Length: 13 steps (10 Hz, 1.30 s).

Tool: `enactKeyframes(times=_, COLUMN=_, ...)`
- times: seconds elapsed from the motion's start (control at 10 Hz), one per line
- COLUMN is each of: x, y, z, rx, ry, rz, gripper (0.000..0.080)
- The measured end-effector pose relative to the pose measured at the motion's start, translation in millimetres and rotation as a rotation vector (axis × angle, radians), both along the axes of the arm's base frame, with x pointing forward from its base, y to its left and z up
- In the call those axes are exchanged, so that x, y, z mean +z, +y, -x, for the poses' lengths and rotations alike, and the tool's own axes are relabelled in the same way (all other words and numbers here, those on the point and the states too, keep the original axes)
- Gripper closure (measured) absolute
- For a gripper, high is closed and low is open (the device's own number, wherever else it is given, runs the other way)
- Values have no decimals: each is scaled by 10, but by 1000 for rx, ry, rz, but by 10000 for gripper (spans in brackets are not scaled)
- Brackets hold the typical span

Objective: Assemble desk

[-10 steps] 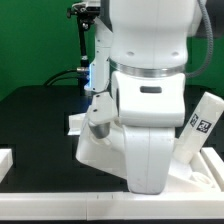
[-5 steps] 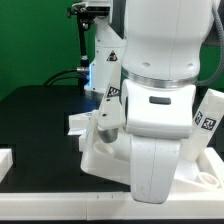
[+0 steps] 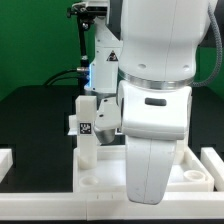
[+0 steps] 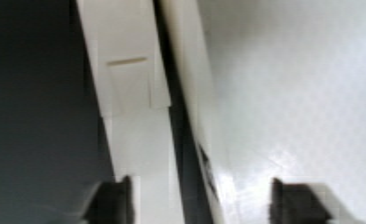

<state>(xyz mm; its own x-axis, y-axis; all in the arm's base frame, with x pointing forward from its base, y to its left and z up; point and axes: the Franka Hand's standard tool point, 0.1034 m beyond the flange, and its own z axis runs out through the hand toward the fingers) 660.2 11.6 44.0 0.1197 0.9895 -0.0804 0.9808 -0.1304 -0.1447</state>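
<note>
So the desk panel [image 3: 100,172] is laid flat on the tabletop [image 3: 35,115] with its sockets up, probably so legs can be dropped straight in. One leg [image 3: 87,125] is stood upright at the corner on the exterior view's left and looks seated there. The hand [image 4: 206,203] is partly open over white plastic, and nothing seems to be pinched. In the exterior view it's hidden by the arm.

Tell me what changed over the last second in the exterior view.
The panel, skewed and tipped before, now lies flat, square to the camera. A tagged leg now stands upright at the panel's end on the exterior view's left; the leg that leaned at the right no longer shows. The arm stays over the panel; the black table is unchanged.
</note>
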Motion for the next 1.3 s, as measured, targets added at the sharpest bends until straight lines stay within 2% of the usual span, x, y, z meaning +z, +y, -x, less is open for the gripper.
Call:
enactKeyframes(times=0.1, x=0, y=-7, z=0, rx=-1, ry=0, rz=0, gripper=190)
enactKeyframes(times=0.2, x=18, y=-22, z=-8, rx=-3, ry=-3, rz=2, gripper=190)
enactKeyframes(times=0.3, x=108, y=-44, z=-36, rx=-5, ry=-15, rz=7, gripper=158)
enactKeyframes(times=0.5, x=335, y=-48, z=-13, rx=-24, ry=-42, rz=13, gripper=151)
enactKeyframes(times=0.6, x=405, y=-45, z=13, rx=-31, ry=-81, rz=9, gripper=151)
enactKeyframes(times=0.8, x=345, y=-67, z=54, rx=-56, ry=-65, rz=13, gripper=150)
enactKeyframes(times=1.0, x=374, y=-78, z=44, rx=-81, ry=-71, rz=17, gripper=150)
enactKeyframes(times=1.1, x=527, y=-91, z=51, rx=-108, ry=-88, rz=17, gripper=150)
enactKeyframes(times=1.3, x=835, y=-153, z=310, rx=-320, ry=-100, rz=33, gripper=150)
